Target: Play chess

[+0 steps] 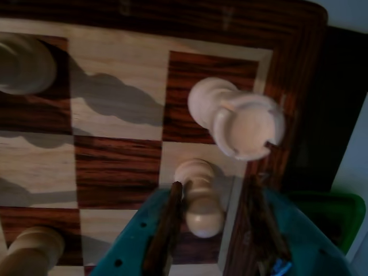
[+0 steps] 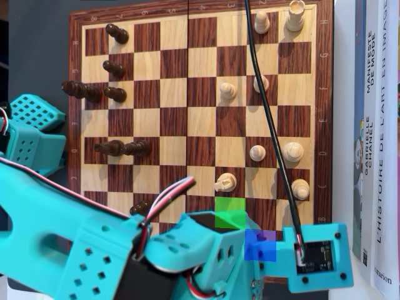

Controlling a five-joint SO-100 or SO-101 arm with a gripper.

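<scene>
— So which step is in hand?

— Picking up a piece, by my reading. In the wrist view the gripper stands spread, nothing clamped, its fingers either side of a white pawn near the board's right edge. The left finger looks to be touching or just beside the pawn; the right one stands apart from it.

— And next?

— Likely closing on the pawn and lifting it straight, because a white rook stands just beyond it (a sideways drag could knock it over). Which square it should go to, I cannot tell.

— The board itself?

— A wooden chessboard with dark and pale squares. In the overhead view the white pieces scatter over the right half, a pawn near the middle; dark pieces line the left side, all standing, seen at a slant. The teal arm covers the near edge, and a black cable runs across the board.

— The room?

— Books stand just right of the board. Little else shows.
</scene>
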